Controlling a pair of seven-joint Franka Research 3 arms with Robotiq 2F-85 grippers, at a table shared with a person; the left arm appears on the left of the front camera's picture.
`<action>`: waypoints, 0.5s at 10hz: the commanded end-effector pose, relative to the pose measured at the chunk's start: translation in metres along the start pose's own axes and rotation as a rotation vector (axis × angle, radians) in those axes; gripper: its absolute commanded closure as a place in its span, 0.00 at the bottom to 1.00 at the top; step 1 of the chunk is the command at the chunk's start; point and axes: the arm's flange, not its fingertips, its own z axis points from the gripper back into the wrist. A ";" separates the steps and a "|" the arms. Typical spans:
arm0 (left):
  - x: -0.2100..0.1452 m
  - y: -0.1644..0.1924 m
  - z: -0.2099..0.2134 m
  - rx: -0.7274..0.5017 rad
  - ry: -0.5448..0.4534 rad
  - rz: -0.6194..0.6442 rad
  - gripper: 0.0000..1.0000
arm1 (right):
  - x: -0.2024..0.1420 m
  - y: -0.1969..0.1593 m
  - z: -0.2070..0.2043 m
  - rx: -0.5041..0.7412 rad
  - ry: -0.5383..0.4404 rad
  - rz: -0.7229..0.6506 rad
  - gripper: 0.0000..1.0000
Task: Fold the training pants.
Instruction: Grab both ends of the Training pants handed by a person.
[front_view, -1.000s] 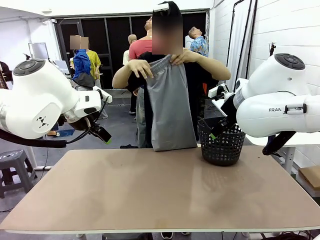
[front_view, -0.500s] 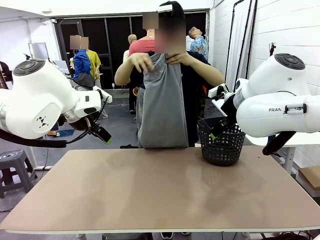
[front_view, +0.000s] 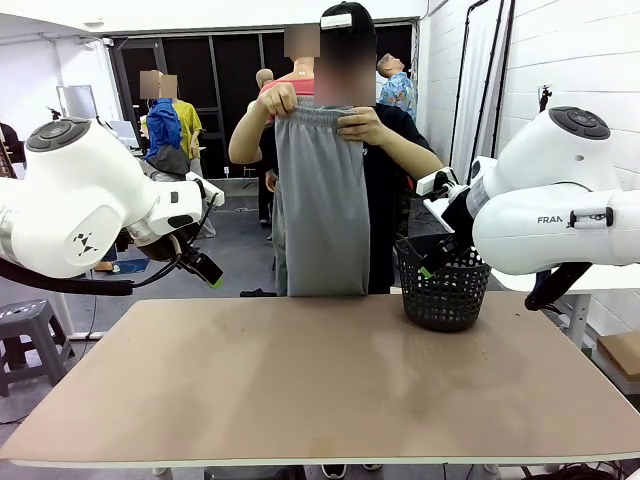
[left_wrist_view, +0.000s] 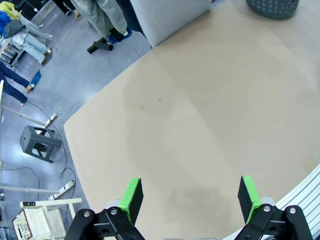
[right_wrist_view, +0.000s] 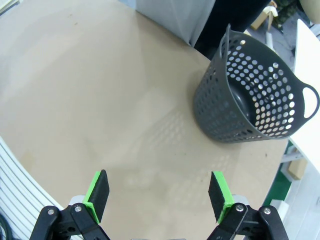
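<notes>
a person (front_view: 400, 150) held the training pants (front_view: 320, 200) up by the waistband (front_view: 315, 116), beyond the far edge of the desk (front_view: 320, 390). the left hand (left_wrist_view: 190, 192) and right hand (right_wrist_view: 159, 192) were spread and empty; the pants should first lie flat, i think.

A matte tan surface (front_view: 320, 390) lies before me, and beyond its far edge a grey floor (front_view: 235, 250) runs back to a row of dark glazed panels (front_view: 215, 75). On my right rises a white-painted brick wall (front_view: 570, 50); on my left a small grey stool (front_view: 28, 330) stands on the floor
</notes>
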 end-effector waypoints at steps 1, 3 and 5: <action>-0.001 0.003 -0.001 -0.003 0.001 -0.021 0.00 | 0.000 -0.001 0.000 0.002 0.000 -0.001 0.00; -0.001 0.003 -0.001 -0.003 0.001 -0.021 0.00 | 0.000 -0.001 0.000 0.002 0.000 -0.001 0.00; -0.001 0.003 -0.001 -0.003 0.001 -0.021 0.00 | 0.000 -0.001 0.000 0.002 0.000 -0.001 0.00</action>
